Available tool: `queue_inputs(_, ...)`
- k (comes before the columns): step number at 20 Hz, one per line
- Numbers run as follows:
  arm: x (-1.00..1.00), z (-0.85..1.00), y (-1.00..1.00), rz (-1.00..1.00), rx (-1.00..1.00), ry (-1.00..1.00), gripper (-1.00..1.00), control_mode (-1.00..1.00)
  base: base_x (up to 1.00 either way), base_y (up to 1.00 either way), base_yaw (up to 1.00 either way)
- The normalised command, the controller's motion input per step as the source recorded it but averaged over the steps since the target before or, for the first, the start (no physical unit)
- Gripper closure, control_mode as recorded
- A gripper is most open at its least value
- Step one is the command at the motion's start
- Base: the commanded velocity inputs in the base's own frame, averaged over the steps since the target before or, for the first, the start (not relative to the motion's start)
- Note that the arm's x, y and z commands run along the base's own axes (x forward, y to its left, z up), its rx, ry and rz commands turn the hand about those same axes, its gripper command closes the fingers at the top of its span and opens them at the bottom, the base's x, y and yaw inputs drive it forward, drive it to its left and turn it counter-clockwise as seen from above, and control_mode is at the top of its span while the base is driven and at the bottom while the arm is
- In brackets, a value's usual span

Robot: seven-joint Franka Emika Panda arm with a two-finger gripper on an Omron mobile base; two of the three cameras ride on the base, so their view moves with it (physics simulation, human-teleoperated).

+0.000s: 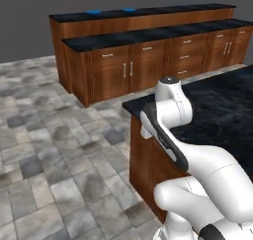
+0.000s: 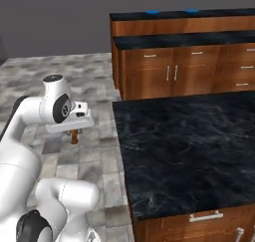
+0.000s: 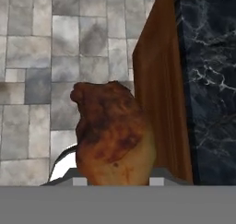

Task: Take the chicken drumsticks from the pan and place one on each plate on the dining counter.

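My gripper [image 2: 74, 132] hangs over the tiled floor, left of the near counter, shut on a chicken drumstick [image 2: 74, 137]. In the hand view the orange-brown drumstick [image 3: 113, 135] stands up from between the jaws, with the fingertips showing on either side. Two bright blue plates [image 1: 93, 12] [image 1: 129, 10] lie side by side on the dining counter [image 1: 163, 12] at the far end of the room. From the other side the plates [image 2: 152, 12] [image 2: 191, 10] rest on the dining counter's [image 2: 224, 13] black top. The pan is out of view.
A black marble island [image 2: 189, 146] with wood sides stands just right of the gripper, its corner [image 1: 133, 105] close to the arm. Lower wood cabinets [image 1: 148, 61] with metal handles run in front of the dining counter. Open tiled floor [image 1: 49, 135] lies between.
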Motion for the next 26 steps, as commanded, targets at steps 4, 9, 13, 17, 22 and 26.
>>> queue_inputs(4, 0.0, 0.0, 0.0, 0.0, 0.0, 0.0, 1.0, 1.0, 0.97, 0.62, -0.34)
queue_inputs(9, 0.0, 0.0, 0.0, 0.0, 0.0, 0.0, 1.0, 1.0, 0.98, 0.62, -0.34)
queue_inputs(13, 0.0, 0.0, 0.0, 0.0, 0.0, 0.0, 1.0, 1.0, 0.96, 0.67, -0.28)
queue_inputs(17, 0.0, 0.0, 0.0, 0.0, 0.0, 0.0, 1.0, 1.0, 0.61, 0.98, -0.14)
queue_inputs(22, 0.0, 0.0, 0.0, 0.0, 0.0, 0.0, 1.0, 1.0, 0.52, 1.0, -0.1)
queue_inputs(26, 0.0, 0.0, 0.0, 0.0, 0.0, 0.0, 1.0, 1.0, 0.59, 1.0, -0.13)
